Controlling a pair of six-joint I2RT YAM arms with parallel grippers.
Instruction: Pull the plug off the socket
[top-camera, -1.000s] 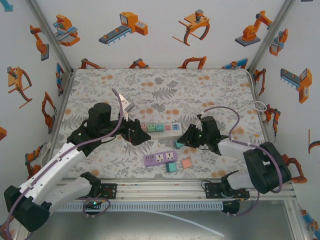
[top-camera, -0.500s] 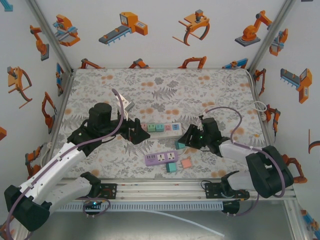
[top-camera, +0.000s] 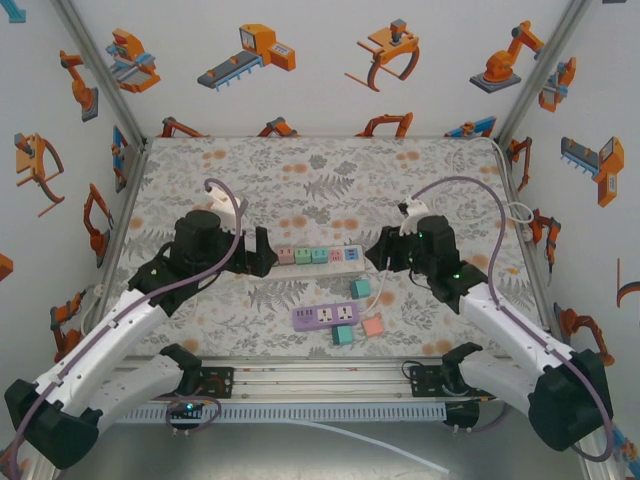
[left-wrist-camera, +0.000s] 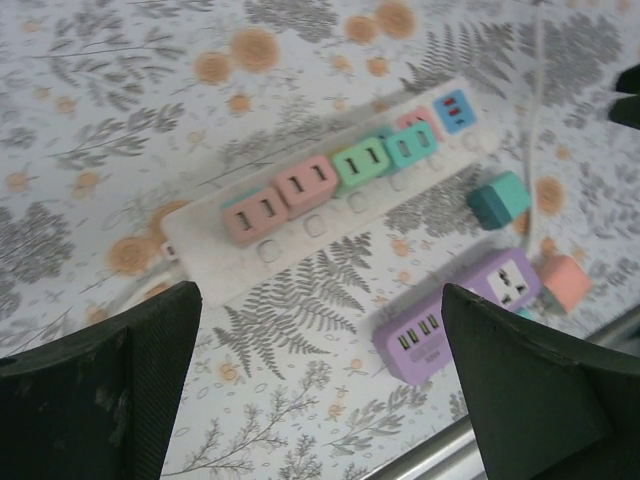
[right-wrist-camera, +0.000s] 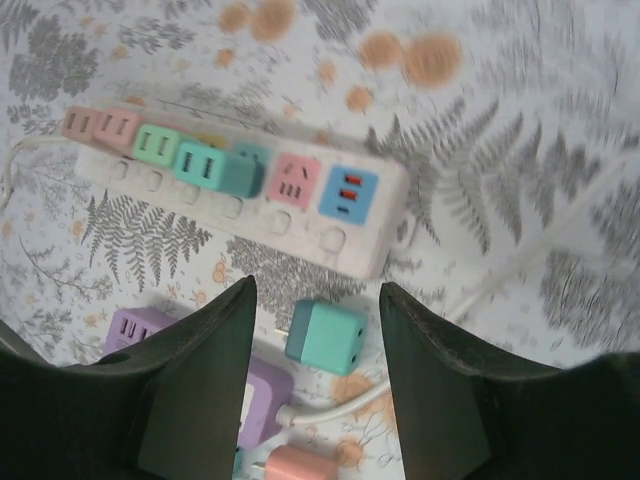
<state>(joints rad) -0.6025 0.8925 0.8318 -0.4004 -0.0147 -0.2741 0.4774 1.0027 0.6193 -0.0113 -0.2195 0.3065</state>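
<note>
both arms reach in over the middle of the table. the left gripper (top-camera: 262, 250) stands wide open and empty at the left end of the white power strip (left-wrist-camera: 210, 262), placed, i judge, to brace it. the right gripper (top-camera: 383, 250) hovers at the strip's other end, jaws apart, holding nothing. a row of coloured plugs (left-wrist-camera: 305, 183) sits in the strip, and a teal plug (right-wrist-camera: 325, 337) lies loose just beside it. white walls (top-camera: 320, 100) with orange robot pictures enclose a floral cloth (top-camera: 300, 180).

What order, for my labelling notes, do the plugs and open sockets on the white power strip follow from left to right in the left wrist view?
Pink plug → second pink plug → green plug → teal plug → pink socket → blue socket.
</note>
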